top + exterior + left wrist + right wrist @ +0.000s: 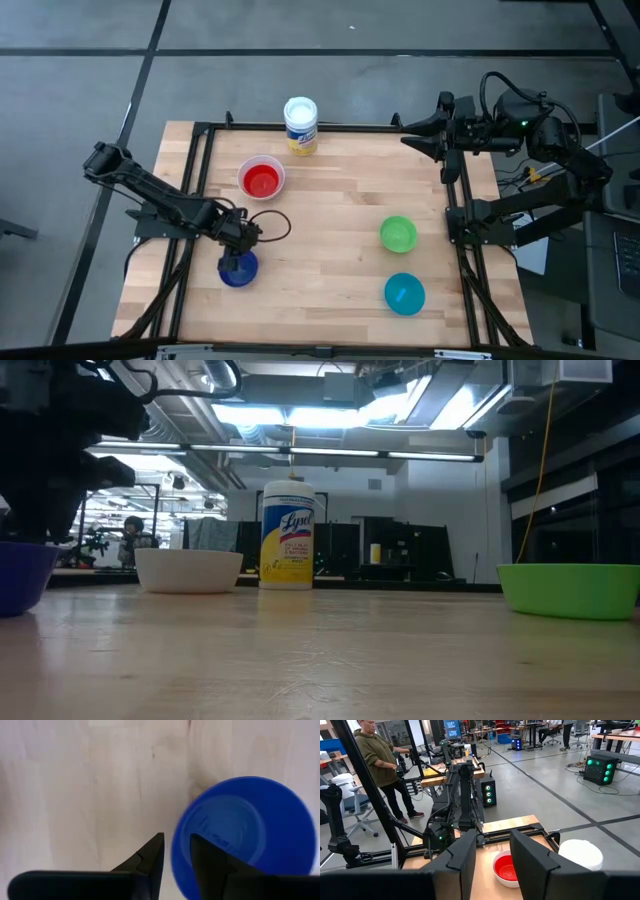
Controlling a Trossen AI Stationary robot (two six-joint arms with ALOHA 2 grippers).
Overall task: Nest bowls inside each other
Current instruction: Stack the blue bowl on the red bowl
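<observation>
Brand: the word "Lysol" is showing in white slanted letters on a blue patch of the yellow label of the container (288, 536), in the low view.
Smaller print: lines under the brand are showing too, but they are too small to read.
Other views: no readable text is showing there.

I see a light butcher-block table (330, 250) bordered by a black metal frame (200, 150), standing on a grey concrete floor (300, 80) crossed by dark seams. Looking level across the table, I see an open ceiling with fluorescent light strips (340, 452) and exposed ducting (300, 375), and a yellow cable (545, 450) hanging at one side. Beyond the table I see a lab bay with desks (615, 737), computer towers with green lights (599, 768), an office chair (355, 815), and a person in an olive hoodie (377, 762) standing.
</observation>
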